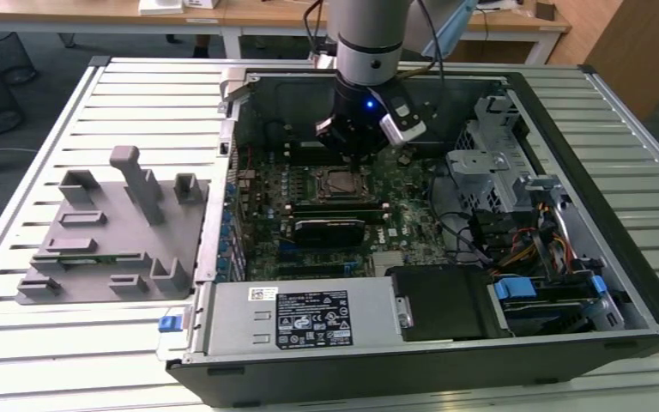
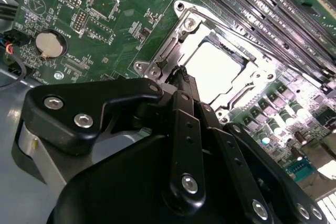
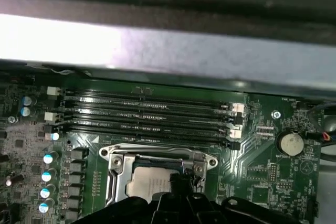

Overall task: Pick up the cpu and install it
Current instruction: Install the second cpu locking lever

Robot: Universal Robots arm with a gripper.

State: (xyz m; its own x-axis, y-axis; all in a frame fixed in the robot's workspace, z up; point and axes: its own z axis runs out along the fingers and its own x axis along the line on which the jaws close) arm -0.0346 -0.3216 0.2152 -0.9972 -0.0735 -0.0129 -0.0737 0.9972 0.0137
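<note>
Jaws closed beside cpu point(image 2: 218, 72) seated in socket point(image 2: 173, 51).

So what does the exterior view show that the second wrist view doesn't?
Exterior view: the whole open computer case on a slatted table, the grey tray beside it and the arm's column. Second wrist view: a coin battery and the black gripper linkage close up. Both: the green motherboard and the cpu seated in its socket.

The arm point(image 1: 366, 34) comes straight down from the top of the exterior view, wrist pointing down, lit blue on its side. Its black gripper point(image 2: 181, 74) hangs at the end with fingertips drawn close together.
</note>
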